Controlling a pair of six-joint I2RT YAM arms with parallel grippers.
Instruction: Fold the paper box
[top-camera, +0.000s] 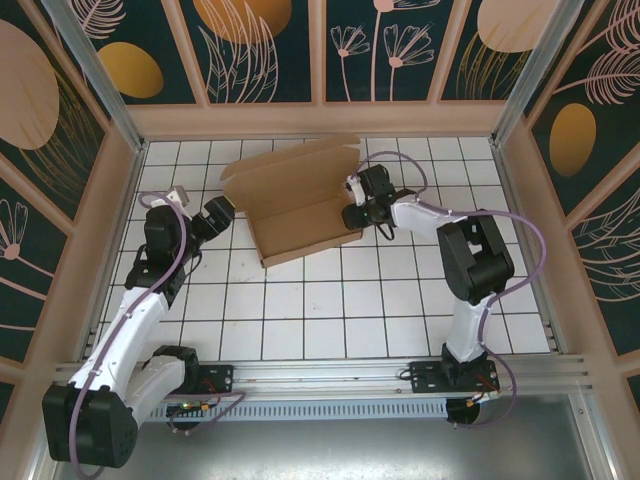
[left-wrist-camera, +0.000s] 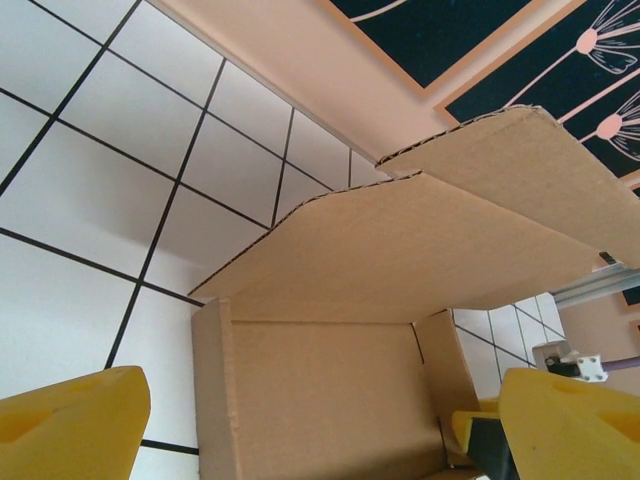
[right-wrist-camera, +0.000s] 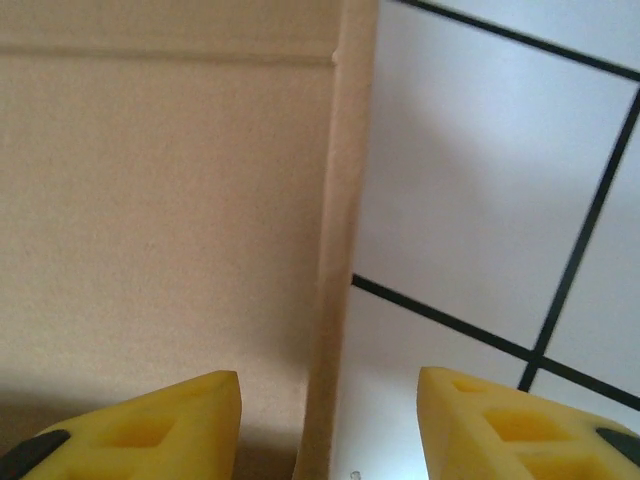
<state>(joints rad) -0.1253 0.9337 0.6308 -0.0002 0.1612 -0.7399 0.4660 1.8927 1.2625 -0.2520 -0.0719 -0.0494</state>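
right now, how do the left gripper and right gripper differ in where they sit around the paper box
The left gripper sits off the left end of the paper box, apart from it; the right gripper straddles its right wall. The left gripper's jaws gape wider than the right gripper's. Both are open, holding nothing.

White gridded table (top-camera: 300, 310), floral wall panels (top-camera: 260, 40)

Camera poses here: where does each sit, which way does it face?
Top external: above and behind both arms, looking down on the tiled table and paper box.
Left wrist: on the left gripper, facing into the box under its raised lid; own yellow fingers at bottom corners.
Right wrist: on the right gripper, facing a box wall edge between its fingers.
Shared: all see box and table.
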